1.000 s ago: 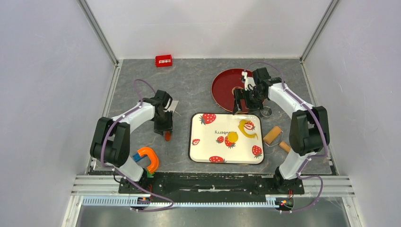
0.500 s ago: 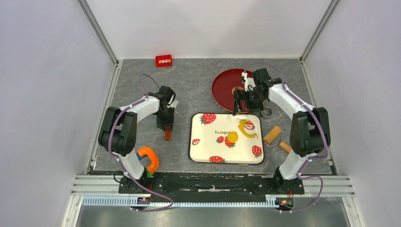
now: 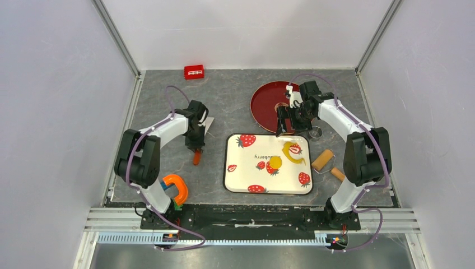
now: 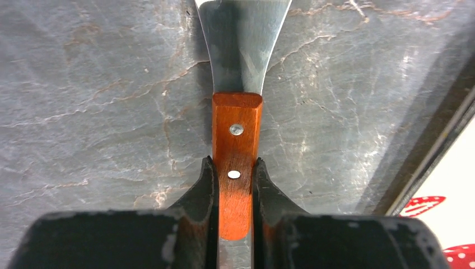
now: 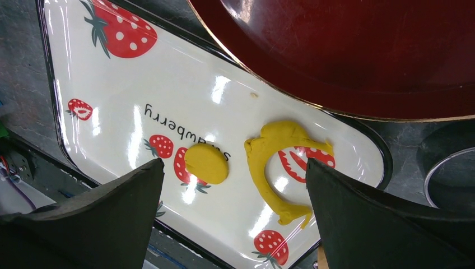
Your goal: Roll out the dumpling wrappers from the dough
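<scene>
A small round yellow dumpling wrapper lies on the strawberry tray; it also shows in the right wrist view. A ragged curved strip of leftover dough lies to its right. My right gripper is open and empty, above the tray's far edge by the red plate; in its wrist view the wrapper and strip show between the jaws, well below. My left gripper is shut on the orange wooden handle of a metal scraper, low over the table, left of the tray.
A tan wooden roller lies right of the tray. A metal ring cutter sits by the plate. A red block is at the back. An orange clamp is by the left arm's base. Walls close in left and right.
My left arm has swung its elbow and shifted slightly, and the scraper handle has moved a little toward the far side. The right arm, wrapper and dough strip have not moved.
</scene>
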Controlling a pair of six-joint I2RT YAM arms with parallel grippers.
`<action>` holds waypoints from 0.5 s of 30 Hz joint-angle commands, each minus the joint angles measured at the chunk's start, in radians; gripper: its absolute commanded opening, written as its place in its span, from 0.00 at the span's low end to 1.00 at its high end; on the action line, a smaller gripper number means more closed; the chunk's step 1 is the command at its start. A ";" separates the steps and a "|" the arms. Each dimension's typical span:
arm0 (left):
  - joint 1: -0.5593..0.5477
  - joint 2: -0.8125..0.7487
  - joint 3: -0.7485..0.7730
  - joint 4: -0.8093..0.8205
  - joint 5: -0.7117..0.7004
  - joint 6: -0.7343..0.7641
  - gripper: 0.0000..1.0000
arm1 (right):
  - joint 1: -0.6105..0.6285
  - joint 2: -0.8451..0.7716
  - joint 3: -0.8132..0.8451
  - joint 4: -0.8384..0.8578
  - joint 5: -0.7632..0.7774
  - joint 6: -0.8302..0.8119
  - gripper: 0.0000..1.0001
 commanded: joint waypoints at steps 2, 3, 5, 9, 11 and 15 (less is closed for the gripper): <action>-0.003 -0.168 0.071 0.011 -0.038 0.072 0.02 | 0.005 -0.038 0.055 0.012 -0.007 -0.017 0.98; -0.003 -0.196 0.082 0.017 -0.042 0.085 0.02 | 0.004 -0.041 0.056 0.014 -0.004 -0.014 0.98; -0.003 -0.249 0.092 0.045 -0.045 0.116 0.02 | 0.003 -0.047 0.065 0.013 -0.006 -0.006 0.98; -0.002 -0.330 0.116 0.091 -0.043 0.176 0.02 | 0.003 -0.061 0.098 0.017 -0.009 0.011 0.98; -0.002 -0.355 0.127 0.111 -0.022 0.193 0.02 | 0.003 -0.065 0.119 0.016 -0.015 0.014 0.98; 0.000 -0.375 0.152 0.115 0.108 0.264 0.02 | -0.002 -0.074 0.170 0.015 -0.045 0.040 0.98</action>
